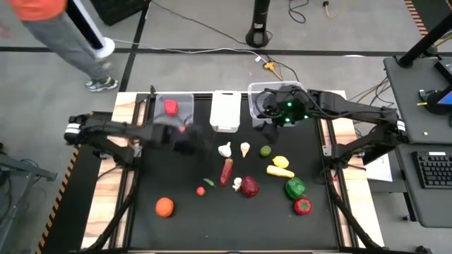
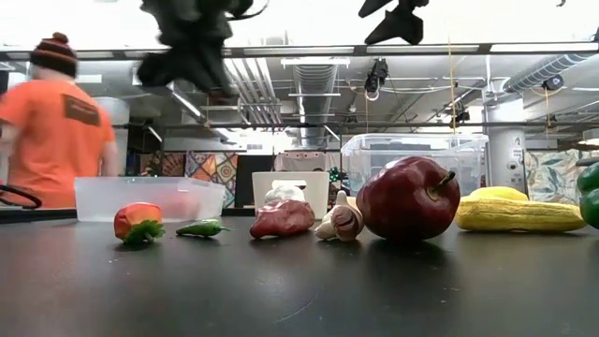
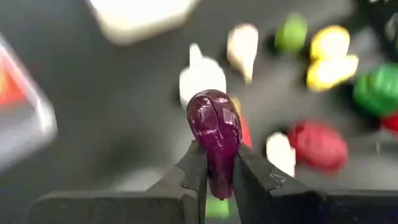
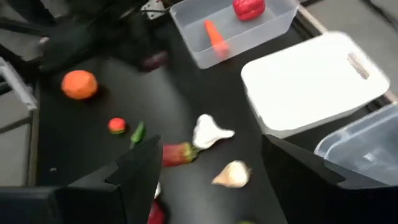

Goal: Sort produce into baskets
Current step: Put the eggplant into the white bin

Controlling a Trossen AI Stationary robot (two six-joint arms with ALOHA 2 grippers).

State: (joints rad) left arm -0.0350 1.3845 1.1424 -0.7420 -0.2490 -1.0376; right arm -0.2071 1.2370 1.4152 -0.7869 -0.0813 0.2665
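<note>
black table (image 1: 176,229), person (image 2: 58,131) behind, ceiling pipes overhead.

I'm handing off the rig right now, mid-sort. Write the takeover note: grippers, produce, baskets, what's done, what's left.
Left gripper: shut on the purple eggplant, lifted above the table beside the left clear bin.
Right gripper: open, empty, over the right clear bin.
Done: red pepper and carrot lie in the left clear bin.
White tub: contents not visible.
Left: orange, garlic, lime, lemon, green pepper and others on the table.
</note>
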